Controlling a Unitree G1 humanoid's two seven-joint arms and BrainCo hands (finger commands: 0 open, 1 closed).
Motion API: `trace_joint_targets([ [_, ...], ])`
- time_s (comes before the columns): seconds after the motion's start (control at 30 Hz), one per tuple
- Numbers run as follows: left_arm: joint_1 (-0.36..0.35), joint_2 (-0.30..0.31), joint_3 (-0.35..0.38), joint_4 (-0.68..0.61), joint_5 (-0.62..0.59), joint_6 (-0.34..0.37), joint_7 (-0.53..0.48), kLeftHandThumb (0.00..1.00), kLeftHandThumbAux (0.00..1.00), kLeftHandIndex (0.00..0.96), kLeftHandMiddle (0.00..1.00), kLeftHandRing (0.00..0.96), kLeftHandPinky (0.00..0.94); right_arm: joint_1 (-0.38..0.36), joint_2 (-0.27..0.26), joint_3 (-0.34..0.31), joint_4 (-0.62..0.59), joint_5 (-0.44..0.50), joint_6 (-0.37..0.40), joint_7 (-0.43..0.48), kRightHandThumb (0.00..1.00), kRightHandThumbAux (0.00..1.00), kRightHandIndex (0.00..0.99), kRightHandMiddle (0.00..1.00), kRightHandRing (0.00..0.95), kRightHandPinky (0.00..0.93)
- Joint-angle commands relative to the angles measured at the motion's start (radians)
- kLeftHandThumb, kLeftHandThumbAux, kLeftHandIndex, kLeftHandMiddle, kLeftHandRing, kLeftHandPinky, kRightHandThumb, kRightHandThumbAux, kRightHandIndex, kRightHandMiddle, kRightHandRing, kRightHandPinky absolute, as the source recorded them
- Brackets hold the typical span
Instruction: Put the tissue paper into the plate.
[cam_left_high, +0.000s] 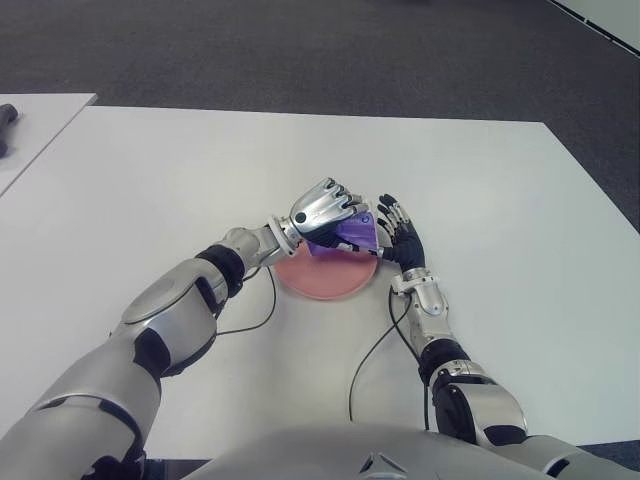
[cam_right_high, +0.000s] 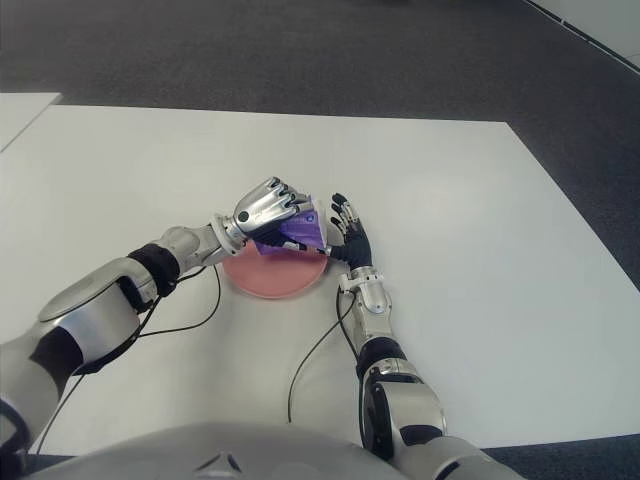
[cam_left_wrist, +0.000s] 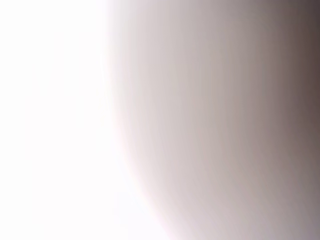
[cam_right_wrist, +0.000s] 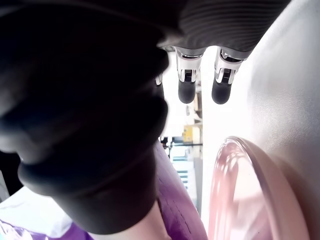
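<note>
A: Over the pink plate (cam_left_high: 325, 275), near the middle of the white table (cam_left_high: 520, 200), the left robot hand (cam_left_high: 325, 208) was curled around the purple tissue pack (cam_left_high: 350, 235), which hung above the plate's far rim.

B: And the right robot hand (cam_left_high: 400, 235)?

A: Just beside the plate on its right, fingers spread, holding nothing. Its fingertips looked very close to the pack's right end; I couldn't tell whether they touched.

B: Did the right eye view add anything?

A: Same layout. The pack was clamped under the left knuckles, and black cables (cam_right_high: 315, 350) trailed over the table toward the robot's body.

B: Left wrist view?

A: Only a pale blur, nothing readable, so I judged that hand's grip from the eye views.

B: Right wrist view?

A: Two dark fingertips (cam_right_wrist: 186, 90) stretched out above the table, the plate's glossy rim beside the palm and a purple edge of the pack close by.

B: What could have gone wrong from there?

A: In my judgement, the pack sat over the rim rather than the centre, so a release there might have left it propped on the edge or sliding off onto the table. The right hand stood so near that it could have nudged the plate or caught the pack as the left fingers opened.
</note>
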Motion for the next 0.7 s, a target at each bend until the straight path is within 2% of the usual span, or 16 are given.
trace_joint_targets([
  [0.03,0.037,0.040,-0.011,-0.011,0.030,0.015,-0.038,0.741,0.695,0.444,0.853,0.857,0.871,0.116,0.025,-0.014,0.087,0.024,0.022,-0.003,0.096,0.706,0.062,0.030,0.013,0.055],
  [0.27,0.050,0.061,-0.005,-0.056,0.036,0.061,-0.039,0.743,0.694,0.444,0.853,0.860,0.877,0.117,0.022,-0.016,0.087,0.026,0.022,0.001,0.096,0.706,0.062,0.030,0.013,0.055],
  [0.4,0.050,0.116,0.013,-0.130,0.035,0.063,-0.064,0.743,0.694,0.444,0.854,0.862,0.879,0.117,0.021,-0.018,0.087,0.027,0.022,0.003,0.096,0.706,0.062,0.030,0.013,0.055],
  [0.53,0.057,0.124,0.017,-0.151,0.040,0.083,-0.098,0.742,0.695,0.444,0.856,0.864,0.877,0.117,0.019,-0.019,0.087,0.029,0.022,0.006,0.096,0.706,0.062,0.030,0.013,0.055],
  [0.7,0.049,0.151,0.040,-0.152,0.014,0.031,-0.166,0.741,0.695,0.444,0.854,0.860,0.865,0.117,0.016,-0.022,0.087,0.032,0.023,0.011,0.096,0.706,0.062,0.030,0.013,0.055],
])
